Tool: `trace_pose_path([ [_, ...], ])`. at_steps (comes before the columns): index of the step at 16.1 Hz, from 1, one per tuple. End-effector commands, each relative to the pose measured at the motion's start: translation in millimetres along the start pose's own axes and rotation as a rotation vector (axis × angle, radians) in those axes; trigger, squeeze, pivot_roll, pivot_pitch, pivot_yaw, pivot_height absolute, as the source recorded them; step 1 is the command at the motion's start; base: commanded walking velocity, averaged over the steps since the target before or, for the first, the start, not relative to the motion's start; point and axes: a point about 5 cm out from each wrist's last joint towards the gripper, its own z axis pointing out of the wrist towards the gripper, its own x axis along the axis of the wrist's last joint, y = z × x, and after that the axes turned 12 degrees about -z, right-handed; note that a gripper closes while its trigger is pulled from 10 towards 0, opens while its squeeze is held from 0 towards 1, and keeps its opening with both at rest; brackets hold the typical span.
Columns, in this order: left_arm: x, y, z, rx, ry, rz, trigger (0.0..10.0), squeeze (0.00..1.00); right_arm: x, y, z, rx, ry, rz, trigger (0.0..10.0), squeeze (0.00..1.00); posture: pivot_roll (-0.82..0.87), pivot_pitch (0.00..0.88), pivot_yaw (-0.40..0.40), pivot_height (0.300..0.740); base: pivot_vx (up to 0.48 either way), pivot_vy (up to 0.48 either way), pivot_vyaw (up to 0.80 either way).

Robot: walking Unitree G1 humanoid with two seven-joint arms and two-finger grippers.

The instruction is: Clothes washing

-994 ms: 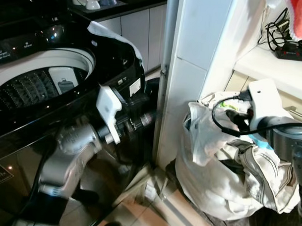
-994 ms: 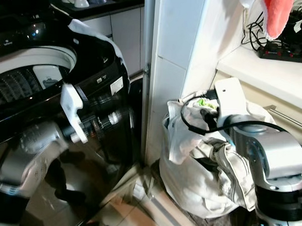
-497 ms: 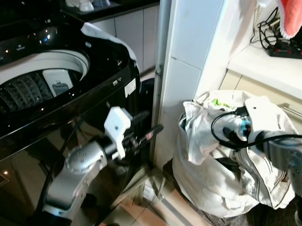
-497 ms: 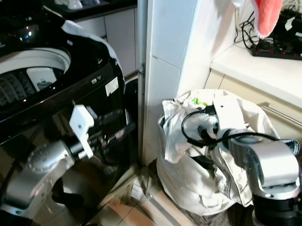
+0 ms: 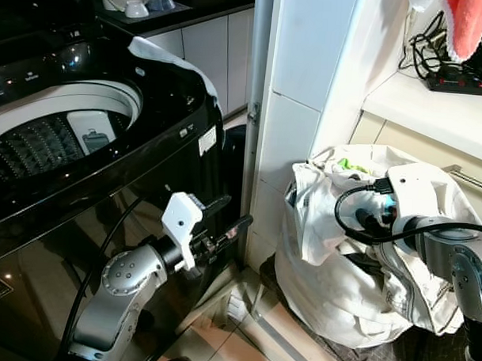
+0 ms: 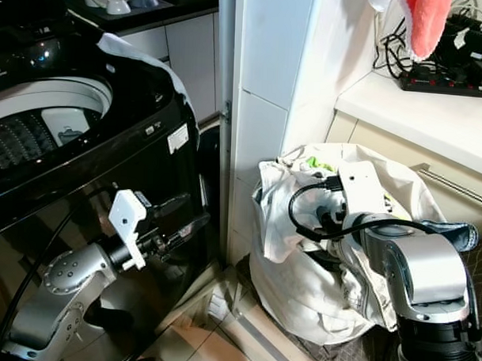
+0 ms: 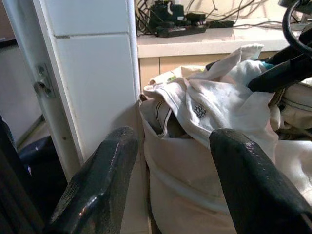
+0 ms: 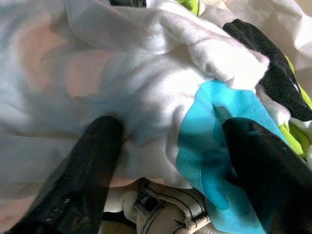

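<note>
1. The right gripper [image 8: 165, 161] is down among the clothes in the laundry bag [image 5: 332, 287], fingers spread over a white garment [image 8: 122, 92] and a turquoise cloth [image 8: 214, 126].
2. The left gripper [image 5: 227, 231] hangs spread and empty before the washing machine [image 5: 92, 144], whose lid is open.
3. The bag stands on the floor against the white wall [image 5: 299, 95], beside the machine.

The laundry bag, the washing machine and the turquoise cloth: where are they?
laundry bag [image 5: 332, 298]: left eye view, on its bulging white front.
washing machine [image 5: 161, 90]: left eye view, on its glossy black top rim.
turquoise cloth [image 8: 222, 126]: right wrist view, on the middle of its fold.
</note>
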Motion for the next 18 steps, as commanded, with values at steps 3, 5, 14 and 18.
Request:
trace_pose_path([
  [3,0.9,-0.5,-1.1,-0.014,0.013,-0.006,10.0,0.00,-5.4,-0.6,2.8,0.002,-0.017,0.006,0.0,0.00,-0.02,0.000,0.011,0.740,0.000,0.000,0.00],
  [5,1.8,-0.7,-2.1,-0.019,0.018,-0.005,10.0,0.00,-4.4,-0.2,2.4,0.000,-0.012,0.007,0.0,0.00,-0.02,0.000,0.011,0.740,0.000,0.000,0.00],
  [14,5.5,-1.0,-3.2,-0.032,0.035,-0.007,10.0,0.00,4.5,6.6,-1.7,-0.022,0.035,0.026,0.0,0.00,-0.01,0.000,0.010,0.740,0.000,0.000,0.00],
  [18,5.6,1.1,-4.2,-0.049,0.027,0.000,10.0,0.00,16.1,11.3,-8.9,-0.022,0.080,0.031,0.0,0.00,-0.02,0.000,0.013,0.740,0.000,0.000,0.00],
])
